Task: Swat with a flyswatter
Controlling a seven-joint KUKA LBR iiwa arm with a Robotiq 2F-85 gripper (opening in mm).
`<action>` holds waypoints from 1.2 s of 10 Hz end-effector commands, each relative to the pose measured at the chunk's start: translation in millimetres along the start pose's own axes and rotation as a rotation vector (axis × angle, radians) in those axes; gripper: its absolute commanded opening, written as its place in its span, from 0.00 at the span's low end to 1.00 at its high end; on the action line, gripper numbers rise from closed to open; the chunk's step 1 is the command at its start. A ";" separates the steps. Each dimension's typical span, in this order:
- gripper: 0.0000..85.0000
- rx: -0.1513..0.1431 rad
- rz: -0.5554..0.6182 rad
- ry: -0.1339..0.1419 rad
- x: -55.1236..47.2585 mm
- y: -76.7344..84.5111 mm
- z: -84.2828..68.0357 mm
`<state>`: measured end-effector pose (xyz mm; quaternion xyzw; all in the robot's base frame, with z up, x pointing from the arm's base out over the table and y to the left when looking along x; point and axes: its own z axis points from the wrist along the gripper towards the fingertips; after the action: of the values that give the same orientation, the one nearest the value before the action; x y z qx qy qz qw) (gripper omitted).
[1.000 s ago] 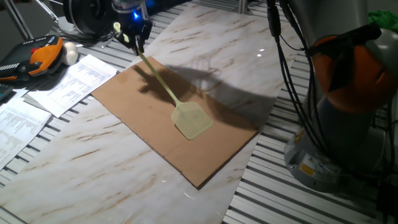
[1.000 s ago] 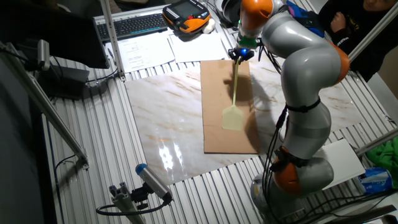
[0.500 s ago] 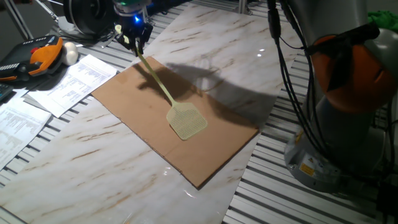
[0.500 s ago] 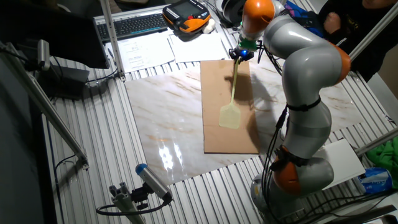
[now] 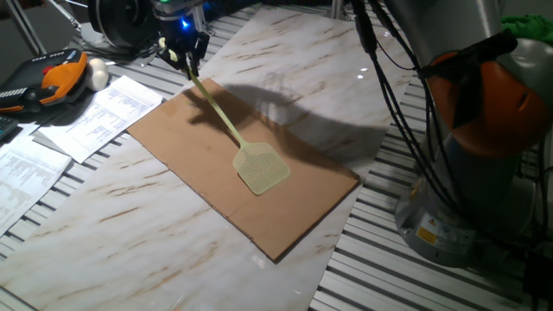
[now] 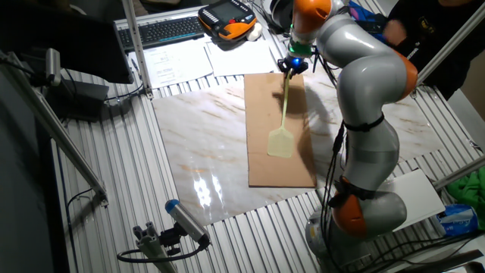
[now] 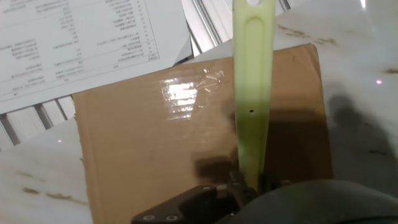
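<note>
A pale yellow-green flyswatter (image 5: 262,167) is lying diagonally across the middle of one fixed view, its thin handle running from the upper left down to a small, roughly square mesh head. The head is resting flat on a brown cardboard sheet (image 5: 190,147), which is lying on a white marbled table (image 5: 130,233). At the far left of that view, printed papers (image 5: 95,112) are lying by an orange and black controller (image 5: 52,78).

In the other fixed view, the flyswatter (image 6: 281,141) is pointing down the centre of the frame, head toward the bottom, on the cardboard sheet (image 6: 261,163). A keyboard (image 6: 163,30) is sitting at the upper left, beside the papers (image 6: 178,64).

No containers are showing in any view.

The claw (image 5: 186,59), at the upper left of one fixed view, is clenching the top end of the handle, its fingers closed tightly around it. In the other fixed view the claw (image 6: 292,67) is sitting at the upper centre, at the end of the grey and orange arm (image 6: 364,98). In the hand view the flyswatter (image 7: 254,93) handle is filling the centre, running from the top edge down into the dark claw body at the bottom of the frame.
</note>
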<state>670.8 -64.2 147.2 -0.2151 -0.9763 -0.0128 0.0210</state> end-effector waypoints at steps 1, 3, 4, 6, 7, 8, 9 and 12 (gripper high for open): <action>0.00 -0.001 -0.001 0.019 0.0 -0.6 0.5; 0.00 -0.012 -0.008 0.072 0.7 -5.1 -7.3; 0.00 -0.005 -0.010 0.091 3.1 -5.8 -11.4; 0.00 0.000 -0.015 0.119 6.4 -6.3 -15.9; 0.00 -0.007 -0.013 0.134 8.2 -7.8 -19.6; 0.00 -0.005 -0.014 0.144 10.5 -8.9 -23.6; 0.00 -0.004 -0.013 0.155 13.5 -9.6 -27.4; 0.00 -0.007 -0.013 0.172 21.4 -10.5 -36.1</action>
<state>648.0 -66.0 184.3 -0.2070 -0.9722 -0.0348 0.1043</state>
